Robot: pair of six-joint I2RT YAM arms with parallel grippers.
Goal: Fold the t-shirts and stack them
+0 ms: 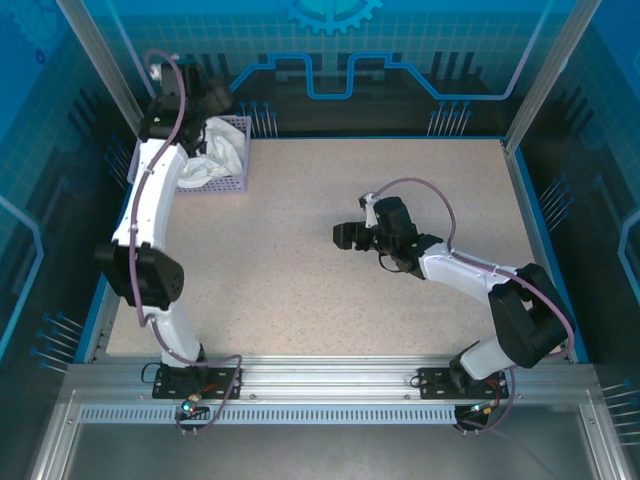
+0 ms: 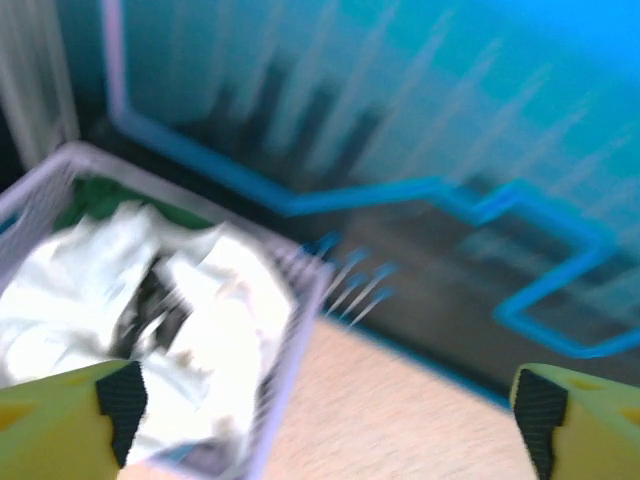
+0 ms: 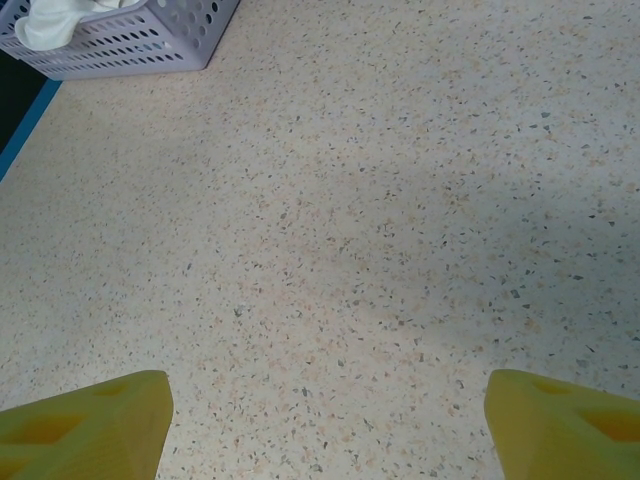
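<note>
Left gripper (image 2: 328, 410) high above and to the side of white t-shirt (image 2: 200, 330)

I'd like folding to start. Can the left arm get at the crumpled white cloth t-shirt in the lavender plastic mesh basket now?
Probably yes: the left gripper hangs open high up near the lavender mesh basket, and the white cloth t-shirt lies on top inside it, uncovered.

The top camera looks steeply down from above and behind both arm bases over the whole table (image 1: 300, 260). The left wrist camera, blurred, peers past the left gripper (image 2: 330, 410) toward the back wall, with the lavender basket (image 2: 296, 320) below-left of it. The right wrist camera faces the nearby table beyond the right gripper (image 3: 325, 420), the same basket far ahead-left.
</note>
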